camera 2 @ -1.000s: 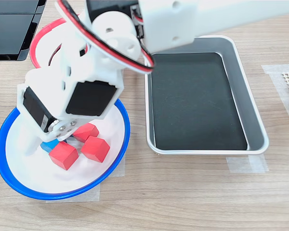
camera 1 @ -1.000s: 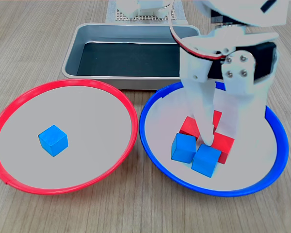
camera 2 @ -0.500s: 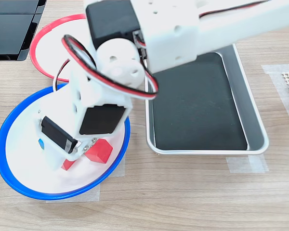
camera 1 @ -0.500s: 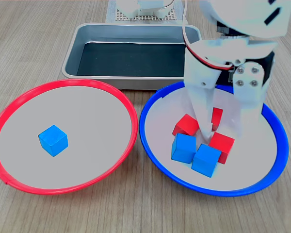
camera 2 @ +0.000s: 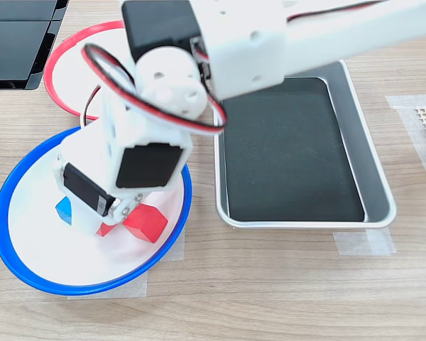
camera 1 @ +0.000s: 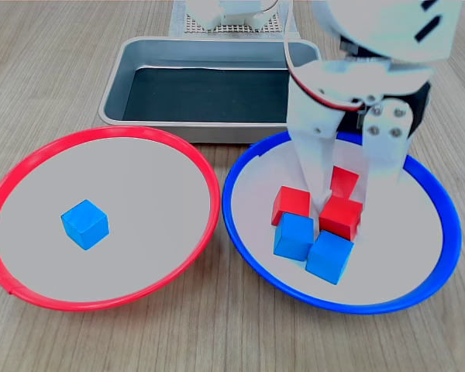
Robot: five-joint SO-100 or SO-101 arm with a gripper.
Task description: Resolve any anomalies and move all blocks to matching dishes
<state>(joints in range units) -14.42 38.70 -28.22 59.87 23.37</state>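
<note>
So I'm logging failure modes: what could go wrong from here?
The gripper straddles a red block packed against two other reds and two blue blocks in the blue-rimmed dish; closing or lifting may nudge neighbours or pinch a corner and drop it. The arm also hides most of the cluster in the second exterior view.

No readable text, label, brand, number or sign appears on anything in either exterior view

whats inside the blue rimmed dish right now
In the first exterior view, the blue-rimmed dish holds two blue blocks and three red blocks. The hand partly covers the rear red block.
</note>
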